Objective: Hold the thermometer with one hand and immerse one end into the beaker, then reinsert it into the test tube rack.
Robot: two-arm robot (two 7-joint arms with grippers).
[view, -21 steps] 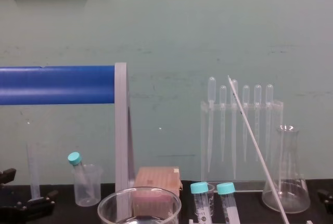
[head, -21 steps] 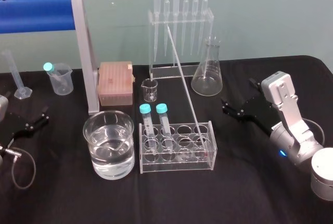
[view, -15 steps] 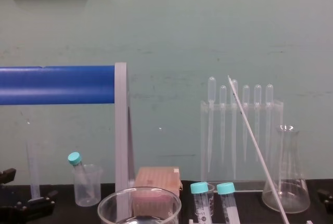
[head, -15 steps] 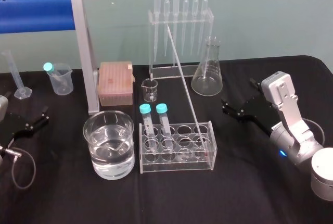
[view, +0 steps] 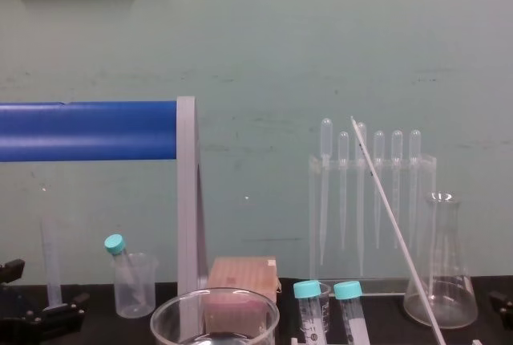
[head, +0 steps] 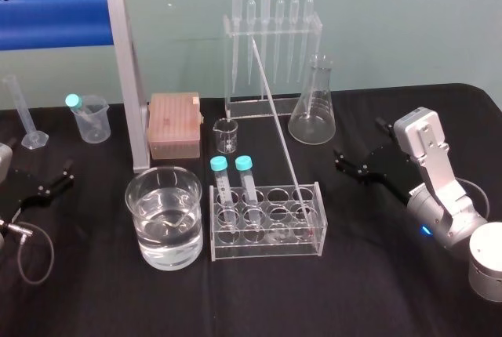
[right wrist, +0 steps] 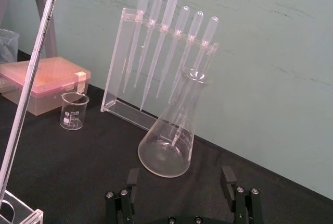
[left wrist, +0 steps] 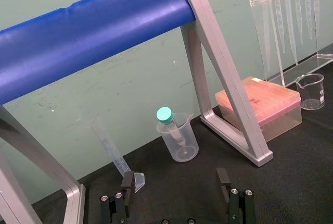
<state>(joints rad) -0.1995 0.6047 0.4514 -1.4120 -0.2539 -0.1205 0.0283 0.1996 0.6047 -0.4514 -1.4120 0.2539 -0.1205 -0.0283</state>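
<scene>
Thermometer (head: pixel 274 110) tilted in the rear right hole of the test tube rack (head: pixel 267 253), upper end leaning back toward the pipette stand (head: pixel 272 31), held by nothing. Beaker (head: pixel 166 247), part-filled with clear liquid, just left of the rack on the black surface (head: pixel 259 298). Right pincer (right wrist: pixel 179 179) low, well to the right of the rack, fingers apart and empty. Left pincer (left wrist: pixel 175 179) parked at the far left, fingers likewise apart.

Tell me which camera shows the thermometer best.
The head view: the thermometer shows from its top down into the test tube rack. The chest view cuts off its lower end; the right wrist view catches a slanting stretch.
</scene>
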